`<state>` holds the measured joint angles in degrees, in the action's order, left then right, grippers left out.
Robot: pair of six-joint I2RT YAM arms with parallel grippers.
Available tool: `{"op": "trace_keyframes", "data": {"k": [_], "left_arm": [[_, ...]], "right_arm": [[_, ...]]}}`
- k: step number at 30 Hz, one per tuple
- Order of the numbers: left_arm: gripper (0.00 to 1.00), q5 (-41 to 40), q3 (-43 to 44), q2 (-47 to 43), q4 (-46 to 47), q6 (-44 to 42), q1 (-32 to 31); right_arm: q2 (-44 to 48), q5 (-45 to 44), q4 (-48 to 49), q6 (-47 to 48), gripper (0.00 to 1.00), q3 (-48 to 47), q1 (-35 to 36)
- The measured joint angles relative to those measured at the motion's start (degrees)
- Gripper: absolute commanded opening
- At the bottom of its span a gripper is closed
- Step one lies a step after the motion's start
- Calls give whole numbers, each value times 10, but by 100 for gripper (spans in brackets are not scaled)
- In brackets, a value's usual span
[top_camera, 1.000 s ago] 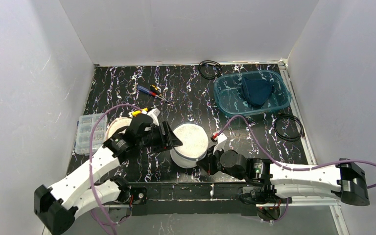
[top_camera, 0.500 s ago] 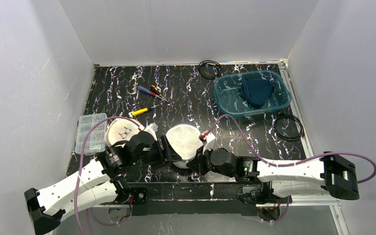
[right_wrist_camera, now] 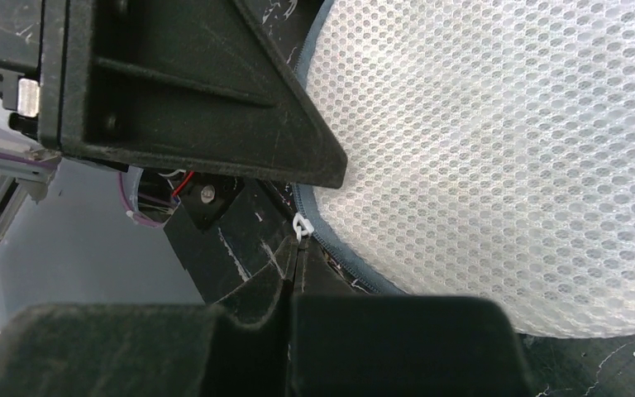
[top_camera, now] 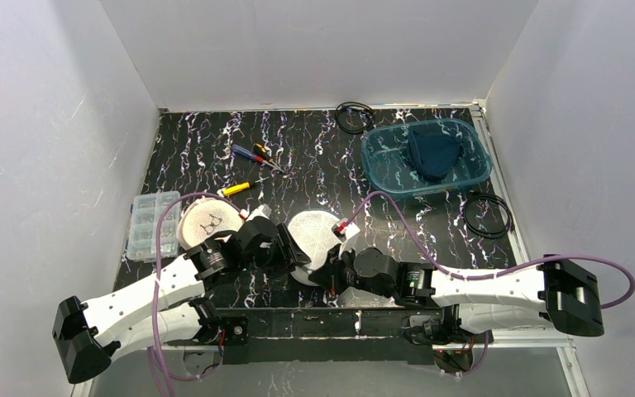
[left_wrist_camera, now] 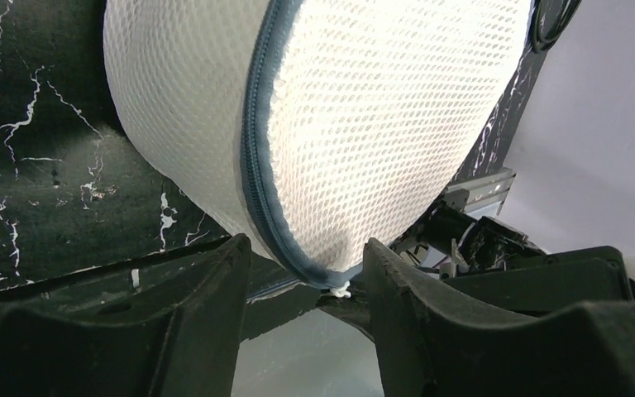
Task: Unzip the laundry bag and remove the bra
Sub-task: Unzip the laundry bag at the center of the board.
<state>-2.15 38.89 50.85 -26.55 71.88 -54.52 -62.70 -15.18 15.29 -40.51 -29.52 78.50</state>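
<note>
The left hand (left_wrist_camera: 306,252) is about half open and closing, with the near edge of the laundry bag (left_wrist_camera: 380,116) between its two fingers. It is not squeezing anything. The bag is resting on the worktop (top_camera: 314,157) near the front, in the middle, between the two arms. Its blue zip (left_wrist_camera: 252,165) is looking closed along the part that is showing. The right hand (right_wrist_camera: 296,248) is pinched shut, and it seems to be holding the little white zip pull (right_wrist_camera: 300,224) at its tip.

To do this step well, I think the left hand should be closing on the bag's edge to hold it steady. The right hand should be pulling the tab slowly along the curve of the zip, not away from it, so the tab is not slipping out.

On the left, a small clear box (top_camera: 150,225) is holding tiny parts that are too small to tell. The bag is hiding the bra, and I cannot see it through the mesh. Far on the right, a blue tub (top_camera: 384,165) is holding a dark blue cloth (top_camera: 432,153).
</note>
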Motion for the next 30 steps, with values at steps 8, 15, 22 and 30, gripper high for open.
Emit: {"op": "trace_keyframes", "data": {"k": [8, 15, 22, 30], "left_arm": [[32, -30, 4, 4, 0, 6, 0], [7, -43, 19, 23, -9, 4, 0], [0, -44, 42, 23, -12, -10, -1], [0, -31, 56, 23, -13, -44, 13]], "right_arm": [[15, 0, -1, 0, 1, 0, 0], [29, -1, -7, 0, 1, 2, 0], [72, -16, -40, -3, 1, 8, 0], [176, -58, -128, -17, 1, 33, 0]]}}
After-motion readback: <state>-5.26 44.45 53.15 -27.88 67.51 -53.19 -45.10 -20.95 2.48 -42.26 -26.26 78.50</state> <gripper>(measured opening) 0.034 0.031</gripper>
